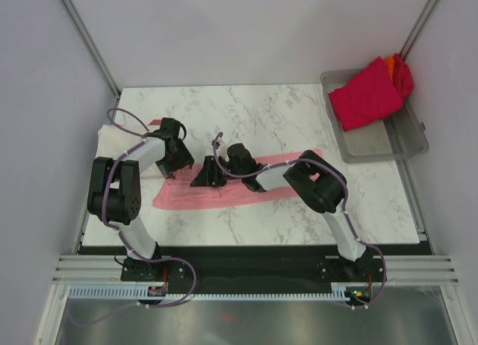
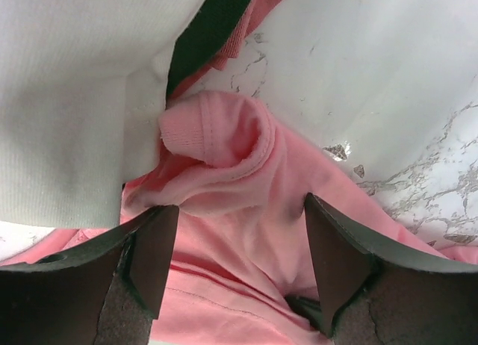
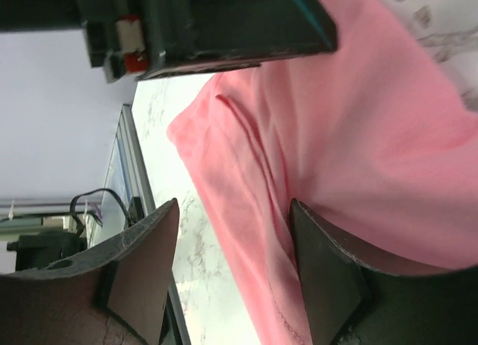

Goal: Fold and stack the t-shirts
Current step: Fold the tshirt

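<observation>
A light pink t-shirt [image 1: 187, 196] lies as a long folded strip across the middle of the marble table. My left gripper [image 1: 173, 169] is open over its left end, fingertips down on the bunched pink cloth [image 2: 246, 181], which sits between the jaws [image 2: 235, 210]. My right gripper [image 1: 209, 175] is partly shut at the strip's middle, with a pink edge [image 3: 358, 121] running between its fingers [image 3: 233, 210]. A cream-white shirt [image 1: 112, 142] lies at the far left and touches the pink one [image 2: 67, 98]. A crimson shirt [image 1: 366, 97] lies bunched in the tray over an orange one [image 1: 391, 61].
The grey translucent tray [image 1: 403, 140] stands at the back right. A reddish cloth edge [image 1: 153, 123] shows from under the cream shirt. White walls and metal posts close in the table on both sides. The arm bases stand at the near edge.
</observation>
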`<action>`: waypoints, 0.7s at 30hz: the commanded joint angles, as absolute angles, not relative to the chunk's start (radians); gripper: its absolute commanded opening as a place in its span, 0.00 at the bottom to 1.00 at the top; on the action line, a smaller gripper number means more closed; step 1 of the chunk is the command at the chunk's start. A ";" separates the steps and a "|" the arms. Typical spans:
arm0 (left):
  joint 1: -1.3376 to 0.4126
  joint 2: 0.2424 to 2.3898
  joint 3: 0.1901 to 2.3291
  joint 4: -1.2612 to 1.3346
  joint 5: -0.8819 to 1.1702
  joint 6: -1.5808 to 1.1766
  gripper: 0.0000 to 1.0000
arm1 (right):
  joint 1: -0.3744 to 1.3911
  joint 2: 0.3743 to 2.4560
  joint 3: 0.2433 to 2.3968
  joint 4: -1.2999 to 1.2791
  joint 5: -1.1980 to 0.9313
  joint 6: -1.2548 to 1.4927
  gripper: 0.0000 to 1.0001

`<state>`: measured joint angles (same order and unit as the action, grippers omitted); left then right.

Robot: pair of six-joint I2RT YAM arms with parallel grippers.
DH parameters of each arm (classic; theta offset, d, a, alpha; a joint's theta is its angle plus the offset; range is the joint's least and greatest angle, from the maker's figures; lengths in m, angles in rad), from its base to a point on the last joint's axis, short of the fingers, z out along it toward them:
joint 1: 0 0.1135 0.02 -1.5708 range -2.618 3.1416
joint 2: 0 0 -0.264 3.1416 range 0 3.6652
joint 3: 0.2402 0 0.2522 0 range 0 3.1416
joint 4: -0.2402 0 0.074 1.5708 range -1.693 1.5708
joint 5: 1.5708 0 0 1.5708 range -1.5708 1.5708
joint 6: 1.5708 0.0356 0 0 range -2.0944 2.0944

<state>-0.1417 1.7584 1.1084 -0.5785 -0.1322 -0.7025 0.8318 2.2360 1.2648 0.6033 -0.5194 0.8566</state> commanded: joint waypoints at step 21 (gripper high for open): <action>-0.144 1.753 1.141 -0.604 -0.187 -0.678 0.75 | 1.028 1.875 0.977 0.468 -0.678 0.641 0.69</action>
<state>-0.1429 1.7584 1.1084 -0.6048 -0.1558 -0.7021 1.0115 1.9827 1.0206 0.5236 -0.6407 0.7292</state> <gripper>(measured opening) 0.757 0.689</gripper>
